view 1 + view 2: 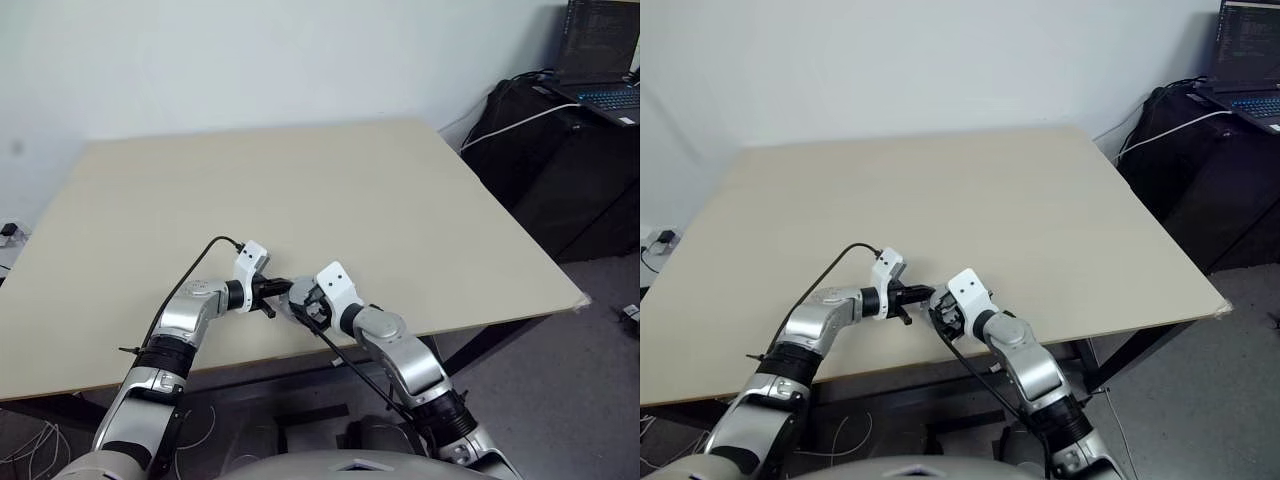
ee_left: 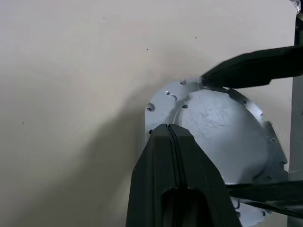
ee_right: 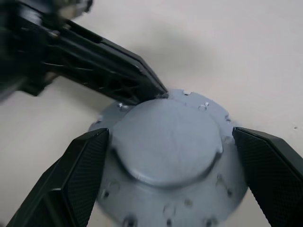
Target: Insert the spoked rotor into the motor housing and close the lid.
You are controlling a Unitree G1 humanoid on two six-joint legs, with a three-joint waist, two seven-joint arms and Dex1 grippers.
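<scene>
Tabletop (image 3: pixel 246 52), lid (image 3: pixel 168 142) dome upward

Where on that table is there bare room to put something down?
Nearly the whole table is bare, from the far edge by the wall to its side edges. The crowded spot is the near edge, where the left gripper and right gripper meet over the lid.

Soft, even room light falls on the pale beige wooden table (image 1: pixel 330 190) in the head views, without glare; the far right corner beyond the table, by the dark cabinet (image 1: pixel 560 170), is dim. In the wrist views a diffuse shadow spreads over the tabletop beside the round silver-grey metal lid (image 3: pixel 170 142), whose domed face has a dull matt sheen. The closest black fingers (image 3: pixel 71 184) look soft and out of focus.
</scene>
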